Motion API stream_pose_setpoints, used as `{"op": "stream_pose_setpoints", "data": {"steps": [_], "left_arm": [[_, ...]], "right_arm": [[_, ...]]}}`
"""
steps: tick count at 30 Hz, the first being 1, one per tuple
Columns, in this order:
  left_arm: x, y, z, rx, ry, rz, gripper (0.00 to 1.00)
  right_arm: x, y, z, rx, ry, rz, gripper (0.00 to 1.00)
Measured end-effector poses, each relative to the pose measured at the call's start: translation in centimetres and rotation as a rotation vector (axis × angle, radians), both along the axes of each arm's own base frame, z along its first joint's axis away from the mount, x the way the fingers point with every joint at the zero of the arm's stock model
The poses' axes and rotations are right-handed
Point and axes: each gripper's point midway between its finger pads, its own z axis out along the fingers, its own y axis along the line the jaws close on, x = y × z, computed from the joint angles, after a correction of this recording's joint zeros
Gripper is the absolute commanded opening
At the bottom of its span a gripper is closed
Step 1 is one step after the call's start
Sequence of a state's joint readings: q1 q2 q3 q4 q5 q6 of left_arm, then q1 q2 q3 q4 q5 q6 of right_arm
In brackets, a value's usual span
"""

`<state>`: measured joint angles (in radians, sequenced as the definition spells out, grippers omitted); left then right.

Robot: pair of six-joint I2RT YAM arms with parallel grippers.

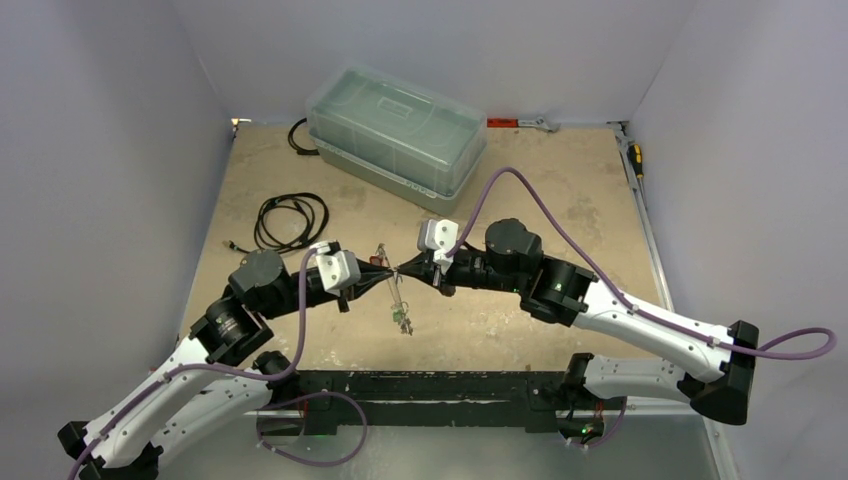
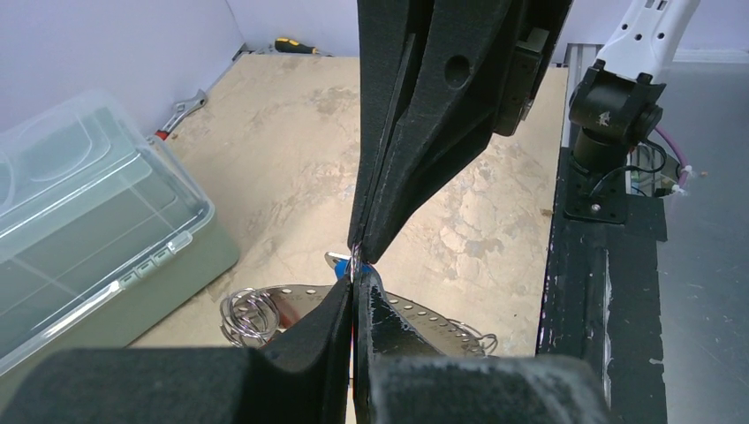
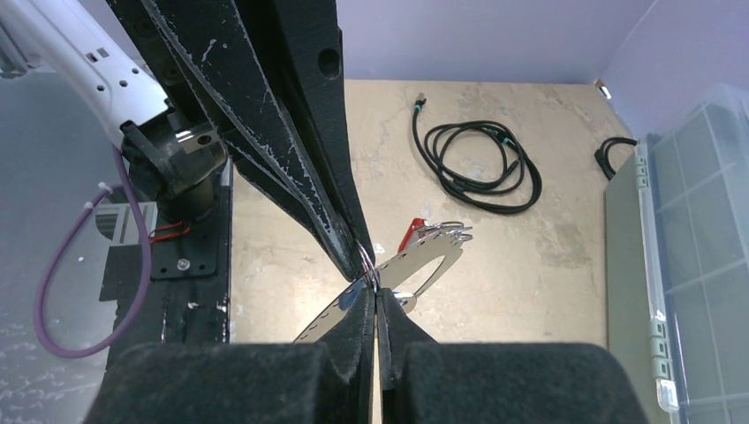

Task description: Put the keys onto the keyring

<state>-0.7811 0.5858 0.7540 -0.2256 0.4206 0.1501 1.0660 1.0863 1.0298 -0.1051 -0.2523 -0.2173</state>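
Keyring [image 1: 392,288] and keys [image 1: 402,320] are hanging in the air over the middle of the table [image 1: 560,200], between the two arms. The keyring is a flat grey metal ring with a big hole in the middle and lots of tiny holes all round its edge. From above it is showing only its thin edge. In the right wrist view it is shining silver and tilting up to the right. A red key [image 3: 411,235] is sticking out beside its far end, next to some small wire loops [image 3: 448,232]. In the left wrist view a bit of a blue key [image 2: 336,261] is peeking out just behind the fingertips.

The left end effector [image 1: 385,270] and the right end effector [image 1: 402,270] are meeting tip to tip. Each one is squeezing its two black fingers almost fully together, pinching a tiny wire loop at the edge of the keyring. A tiny wire loop is sitting right where the tips are touching.

A coiled black cable [image 1: 290,220] and a clear plastic box [image 1: 395,125] are lying farther back on the table.
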Motion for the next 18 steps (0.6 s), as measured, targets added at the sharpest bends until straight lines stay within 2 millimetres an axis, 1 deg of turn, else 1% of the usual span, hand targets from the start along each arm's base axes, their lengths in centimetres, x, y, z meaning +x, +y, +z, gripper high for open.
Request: {"op": "stream_pose_setpoints", "data": {"steps": [6,11,15,18], "left_arm": [[0.06,0.22,0.14,-0.005,-0.006,0.012,0.0],[0.14,0.28,-0.16,-0.001,-0.002,0.018,0.0],[0.22,0.36,-0.12,-0.002,-0.004,0.025,0.0],[0.27,0.39,-0.11,-0.002,-0.005,0.029,0.0]], "right_arm": [[0.02,0.18,-0.11,0.016,0.011,-0.003,0.0],[-0.01,0.2,-0.45,0.015,0.021,-0.004,0.0],[-0.04,0.22,-0.48,0.017,0.025,-0.004,0.06],[-0.11,0.23,-0.69,0.014,0.03,-0.002,0.14]]}}
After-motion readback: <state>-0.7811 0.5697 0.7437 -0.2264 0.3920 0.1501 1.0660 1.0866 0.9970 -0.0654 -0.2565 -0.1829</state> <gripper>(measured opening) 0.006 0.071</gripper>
